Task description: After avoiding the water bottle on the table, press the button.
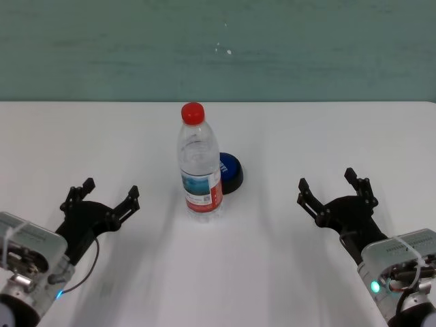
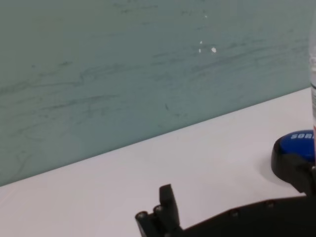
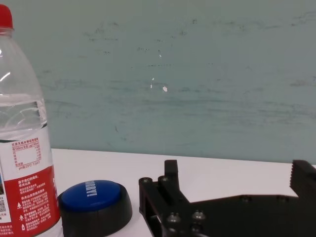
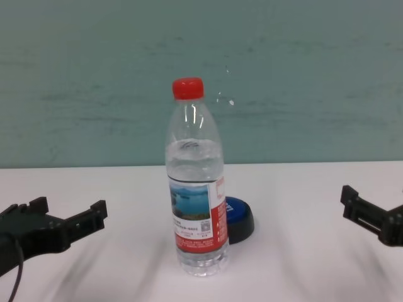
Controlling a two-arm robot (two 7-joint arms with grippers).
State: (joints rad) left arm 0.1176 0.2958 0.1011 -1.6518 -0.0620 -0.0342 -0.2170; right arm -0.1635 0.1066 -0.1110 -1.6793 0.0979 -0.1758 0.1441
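The water bottle [image 1: 200,163] stands upright at the middle of the white table [image 1: 327,129], clear with a red cap; it also shows in the chest view [image 4: 195,195] and the right wrist view [image 3: 22,133]. The blue button [image 1: 230,172] on its black base sits just behind and right of the bottle, partly hidden by it; it also shows in the chest view [image 4: 239,220], the right wrist view [image 3: 94,202] and the left wrist view [image 2: 295,153]. My left gripper [image 1: 102,193] is open and empty, near left of the bottle. My right gripper [image 1: 330,187] is open and empty, near right.
A teal wall [image 1: 218,48] runs behind the table's far edge. Bare tabletop lies between each gripper and the bottle, and to the right of the button.
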